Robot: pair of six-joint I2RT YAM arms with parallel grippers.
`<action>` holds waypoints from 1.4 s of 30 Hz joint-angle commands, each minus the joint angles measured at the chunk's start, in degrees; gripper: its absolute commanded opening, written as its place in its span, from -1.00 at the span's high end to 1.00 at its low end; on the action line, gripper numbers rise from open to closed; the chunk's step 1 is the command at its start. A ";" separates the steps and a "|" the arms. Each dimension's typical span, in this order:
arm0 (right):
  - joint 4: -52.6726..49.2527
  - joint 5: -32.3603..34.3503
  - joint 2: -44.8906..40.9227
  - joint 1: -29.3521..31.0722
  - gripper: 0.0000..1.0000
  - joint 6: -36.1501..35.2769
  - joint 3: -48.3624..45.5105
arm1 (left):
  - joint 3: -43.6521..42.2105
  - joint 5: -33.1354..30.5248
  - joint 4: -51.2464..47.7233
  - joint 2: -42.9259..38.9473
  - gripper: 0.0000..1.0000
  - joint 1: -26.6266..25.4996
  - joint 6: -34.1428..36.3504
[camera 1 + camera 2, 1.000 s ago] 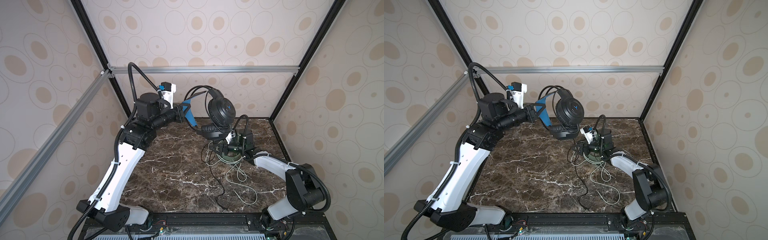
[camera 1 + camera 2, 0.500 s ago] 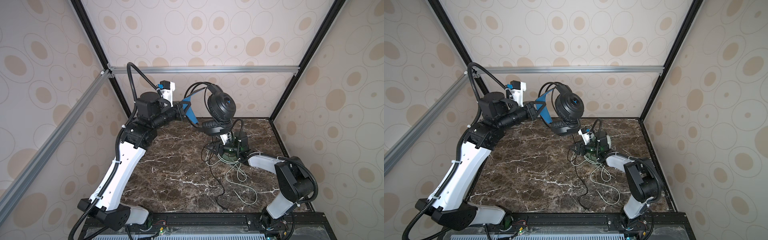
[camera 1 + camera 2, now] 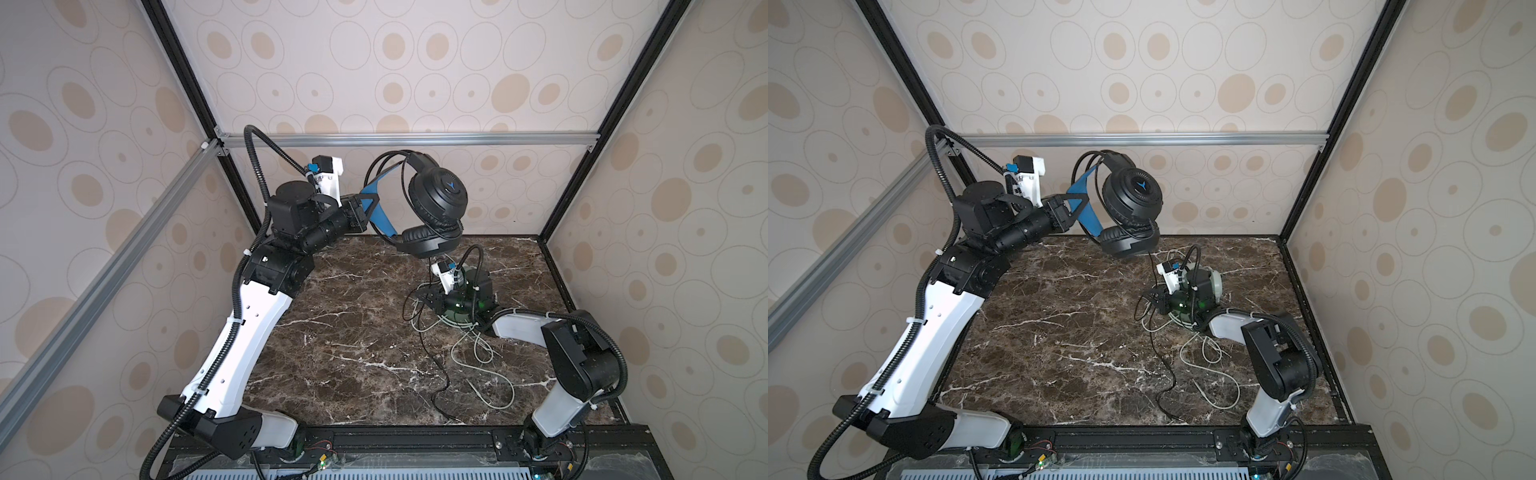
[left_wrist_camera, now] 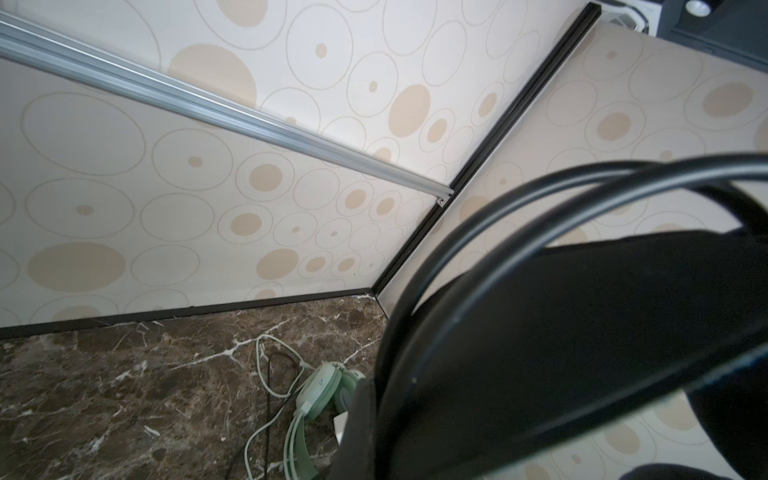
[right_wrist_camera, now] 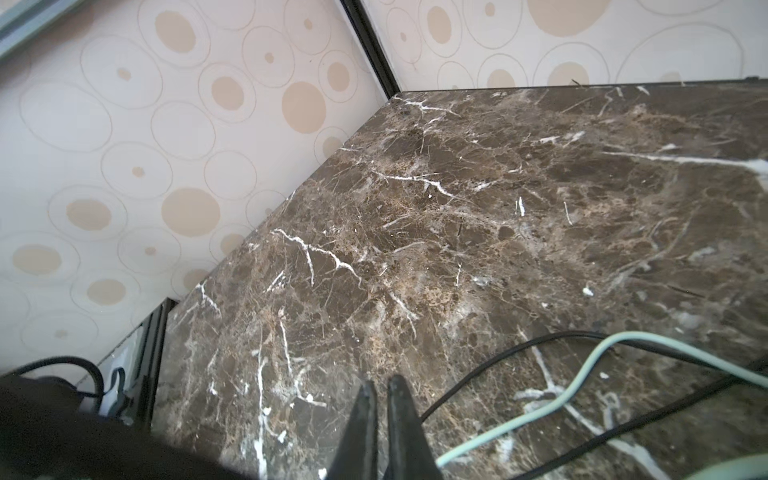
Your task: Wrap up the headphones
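My left gripper [image 3: 368,204] is shut on the blue-lined headband of the black headphones [image 3: 436,199], held high near the back wall in both top views; the headband fills the left wrist view [image 4: 582,332]. Their thin black cable [image 3: 436,365] hangs to the table. The mint-green headphones [image 4: 320,388] lie at the back right, mostly hidden under my right arm in a top view [image 3: 1216,282]. My right gripper [image 5: 380,384] is shut low over the marble beside them. The black cable [image 5: 498,357] runs up to one finger; whether it is pinched I cannot tell.
The pale green cable [image 3: 490,374] loops loosely over the marble table [image 3: 353,332] at front right and crosses the black cable [image 3: 1163,374]. Patterned walls and a black frame post [image 3: 557,199] close in the back right corner.
My right gripper's jaws have closed from wide open to shut, low beside the mint-green pair. My left arm has lifted the black headphones a little higher.
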 commanded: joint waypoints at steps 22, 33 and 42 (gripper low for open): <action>-42.07 23.57 -18.92 14.92 1.00 -22.76 7.78 | -13.67 -29.31 15.47 -0.48 1.00 0.84 -13.41; -53.68 28.60 -24.07 21.63 1.00 -28.44 14.90 | -14.41 -34.49 14.21 1.63 1.00 0.84 -12.21; -60.39 32.58 -24.53 26.26 1.00 -32.89 21.54 | -15.38 -40.48 11.48 2.14 1.00 0.59 -7.51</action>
